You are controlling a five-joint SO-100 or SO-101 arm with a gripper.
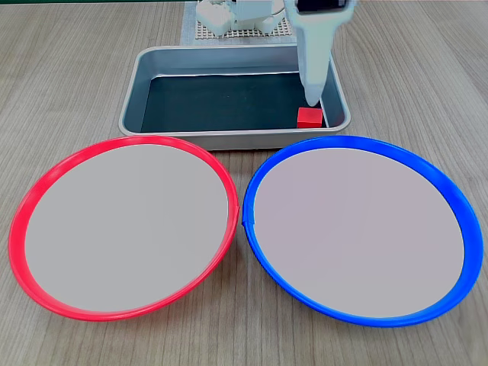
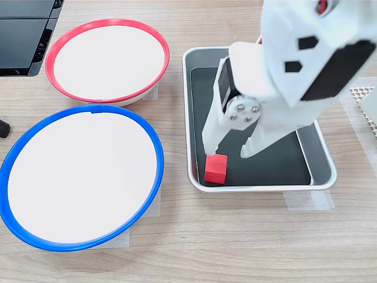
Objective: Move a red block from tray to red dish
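Note:
The red block (image 1: 309, 117) (image 2: 215, 168) lies on the black bottom of the tray (image 1: 133, 84) (image 2: 259, 188), in the corner nearest the blue-rimmed dish. My white gripper (image 1: 313, 97) (image 2: 228, 150) reaches down into the tray just behind the block. It is open, and the second exterior view shows its two fingers spread with nothing between them. One fingertip (image 2: 210, 147) hovers right above the block's far edge. The red dish (image 1: 19, 229) (image 2: 106, 22) is empty, lying at the first exterior view's lower left.
An empty blue-rimmed dish (image 1: 473, 229) (image 2: 88, 109) lies beside the red one, their rims almost touching. The arm's base stands on a white mesh mat (image 1: 244, 34) (image 2: 362, 94) behind the tray. A black device (image 2: 23, 35) sits at the second exterior view's upper left.

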